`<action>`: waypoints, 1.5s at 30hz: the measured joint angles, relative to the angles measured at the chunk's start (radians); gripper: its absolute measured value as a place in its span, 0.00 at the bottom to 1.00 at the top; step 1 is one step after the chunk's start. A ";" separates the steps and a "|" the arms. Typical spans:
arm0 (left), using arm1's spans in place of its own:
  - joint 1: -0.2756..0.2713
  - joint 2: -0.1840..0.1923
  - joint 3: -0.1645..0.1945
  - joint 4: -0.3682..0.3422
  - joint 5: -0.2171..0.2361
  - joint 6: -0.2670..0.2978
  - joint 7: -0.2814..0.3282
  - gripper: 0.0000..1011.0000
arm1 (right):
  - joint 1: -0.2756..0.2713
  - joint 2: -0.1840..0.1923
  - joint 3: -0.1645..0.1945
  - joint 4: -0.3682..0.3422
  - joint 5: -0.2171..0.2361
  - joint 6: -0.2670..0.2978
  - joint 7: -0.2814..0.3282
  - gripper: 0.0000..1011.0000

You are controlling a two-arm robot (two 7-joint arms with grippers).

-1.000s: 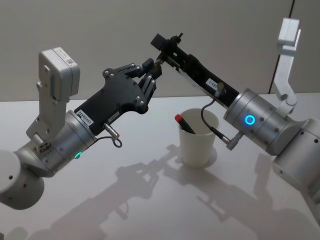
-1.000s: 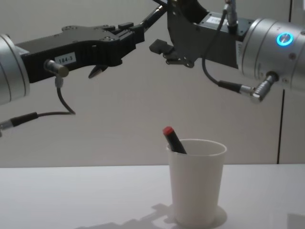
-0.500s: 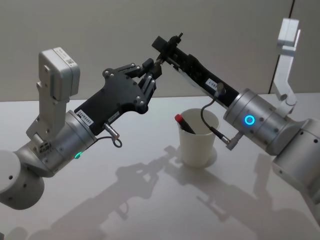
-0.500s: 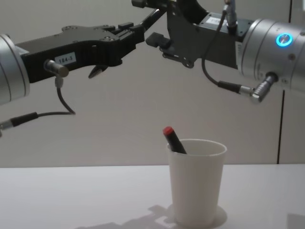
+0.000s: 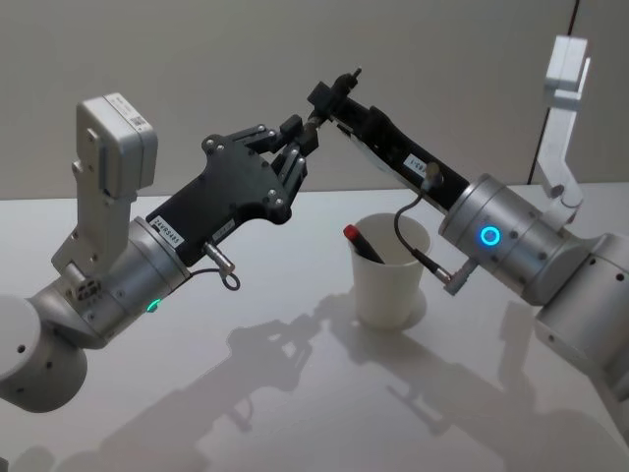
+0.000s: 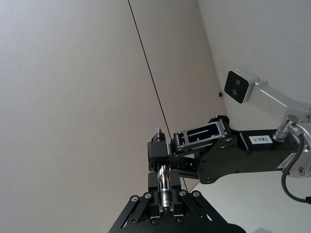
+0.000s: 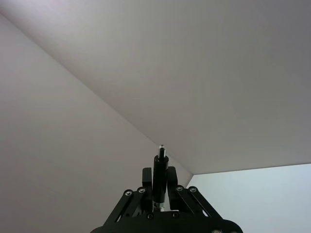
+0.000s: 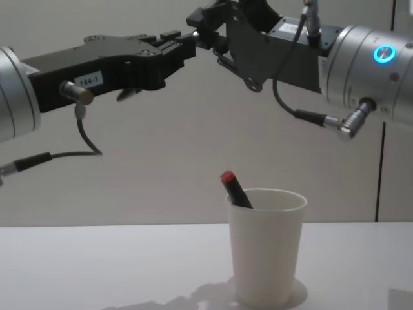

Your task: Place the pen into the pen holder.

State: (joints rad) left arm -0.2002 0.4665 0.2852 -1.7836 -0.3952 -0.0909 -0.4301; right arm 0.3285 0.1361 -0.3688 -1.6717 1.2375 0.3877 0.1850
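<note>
Not done yet. The pen is up in the air, well above the cup, with the left gripper and right gripper meeting there, both sets of jaws clamped on it. 1 red-capped marker already leans inside the cup. My guess at what's left: 1 side lets go, then the pen goes down into the cup.

The pen holder is a matt white paper cup with a rolled rim. In it stands a pen of black plastic, red-capped. Both arms wear brushed metal sleeves; the table is smooth, faintly glossy white.
</note>
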 joint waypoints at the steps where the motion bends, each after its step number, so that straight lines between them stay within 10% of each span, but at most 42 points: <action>1: 0.000 0.000 0.000 0.000 0.000 0.000 0.000 0.14 | 0.000 0.000 0.000 0.000 0.001 0.000 0.000 0.16; 35: 0.000 0.000 0.000 0.000 -0.001 -0.001 0.000 0.15 | 0.000 0.000 0.001 0.001 -0.001 0.000 -0.002 0.13; 45: 0.000 0.000 0.000 0.000 -0.001 -0.002 0.000 0.45 | 0.000 0.001 0.001 0.001 -0.001 0.000 -0.002 0.13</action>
State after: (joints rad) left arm -0.2002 0.4665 0.2847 -1.7840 -0.3959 -0.0926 -0.4296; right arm 0.3284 0.1369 -0.3682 -1.6710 1.2363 0.3878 0.1831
